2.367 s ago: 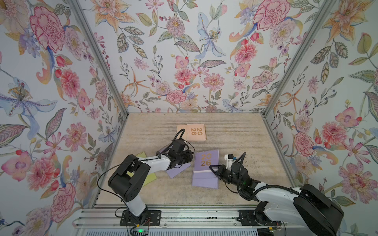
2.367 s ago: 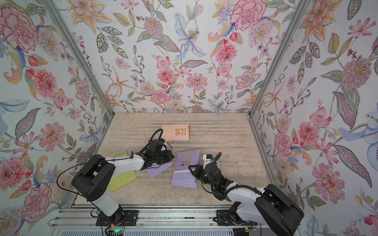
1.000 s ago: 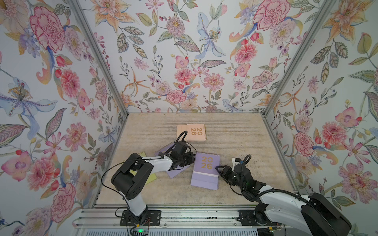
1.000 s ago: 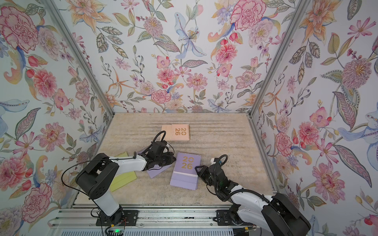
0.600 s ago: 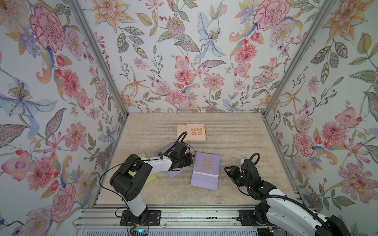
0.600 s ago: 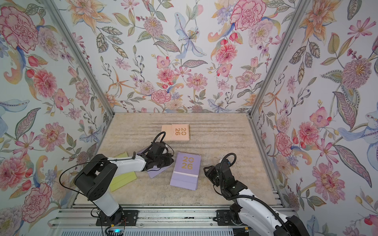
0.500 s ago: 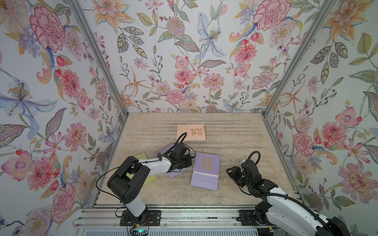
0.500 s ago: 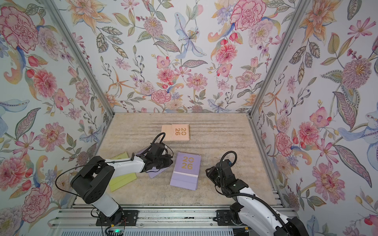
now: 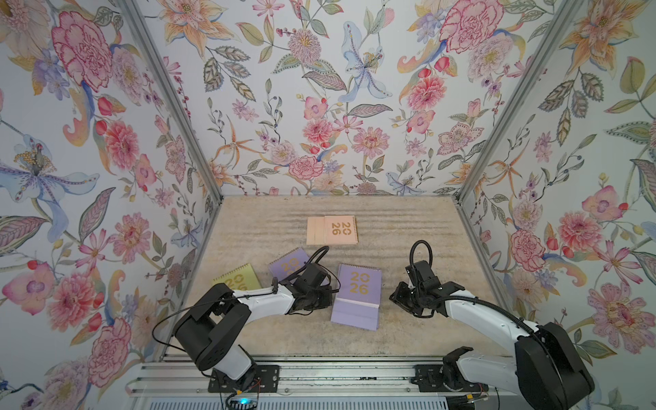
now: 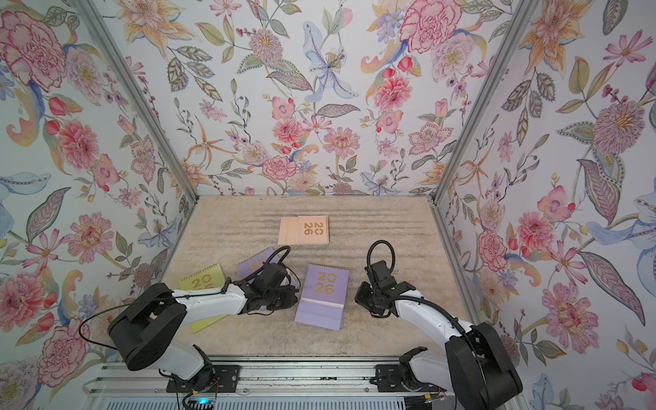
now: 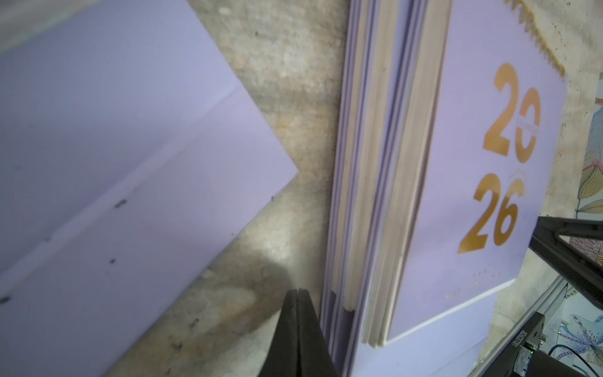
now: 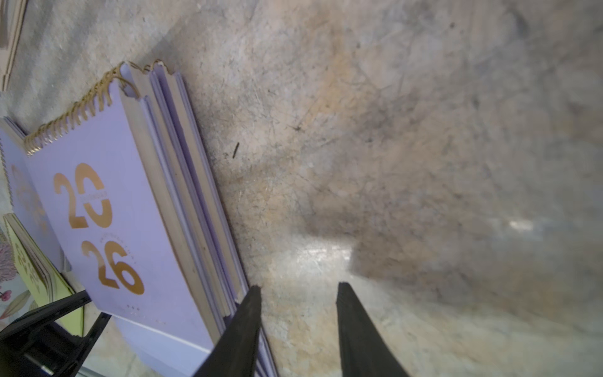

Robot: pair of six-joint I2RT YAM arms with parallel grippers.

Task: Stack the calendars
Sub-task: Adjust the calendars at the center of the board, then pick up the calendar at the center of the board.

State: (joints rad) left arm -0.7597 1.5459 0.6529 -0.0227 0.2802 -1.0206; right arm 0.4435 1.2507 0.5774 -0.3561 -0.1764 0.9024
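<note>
Over the worktop (image 9: 408,227), the right arm (image 9: 475,312) reached low and bent, its jaws open and empty, just right of the purple stack of calendars (image 9: 358,287) in the middle. The left arm (image 9: 262,301) lay low across a single purple calendar (image 9: 287,261), its jaws closed and empty, just beside the stack's left edge.

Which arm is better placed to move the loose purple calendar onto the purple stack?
Left, probably. The left end effector, shut, sits between the loose purple calendar and the purple stack; the right end effector, open, is on the stack's far side.
</note>
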